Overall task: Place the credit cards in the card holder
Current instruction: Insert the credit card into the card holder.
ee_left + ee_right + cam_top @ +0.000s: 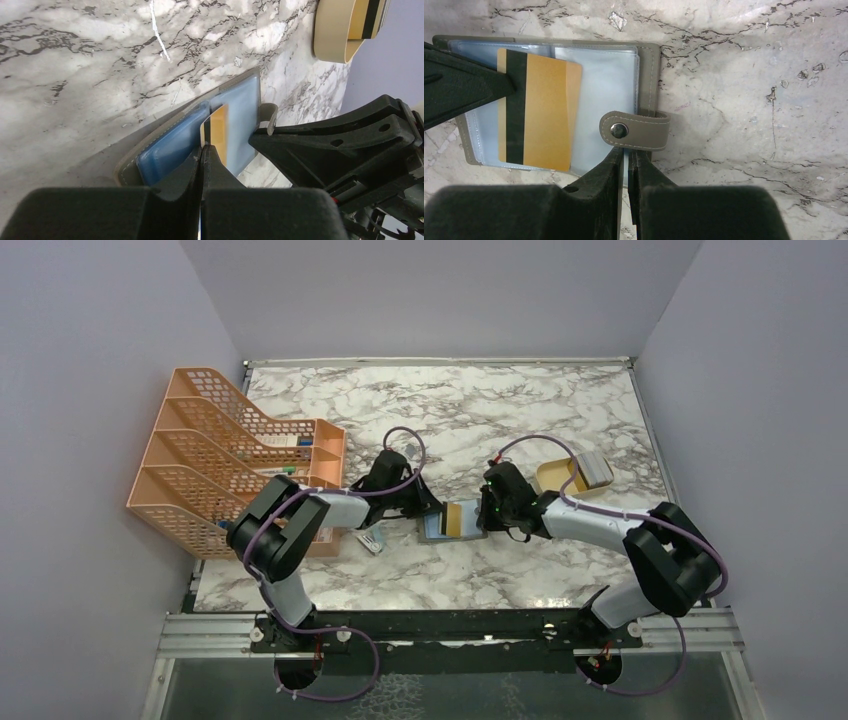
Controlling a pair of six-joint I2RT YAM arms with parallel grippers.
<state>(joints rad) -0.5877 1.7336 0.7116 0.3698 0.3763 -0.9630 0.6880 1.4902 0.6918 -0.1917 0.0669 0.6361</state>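
The card holder point(432, 531) lies open on the marble between my arms, grey outside and light blue inside point(604, 75). It also shows in the left wrist view point(165, 150). My left gripper point(202, 147) is shut on a gold credit card point(220, 135) with a black stripe and holds it over the pockets. The card's point(544, 110) far edge sits under a clear pocket sheet. My right gripper point(628, 155) is shut on the holder's edge, just below the snap tab point(636, 131). More cards point(367, 17) lie in the tan tray point(332, 35).
The orange mesh file rack point(230, 465) stands at the left. The tan tray point(553, 478) sits behind my right arm. A small object point(370, 541) lies on the marble near my left arm. Grey walls close in the table on three sides.
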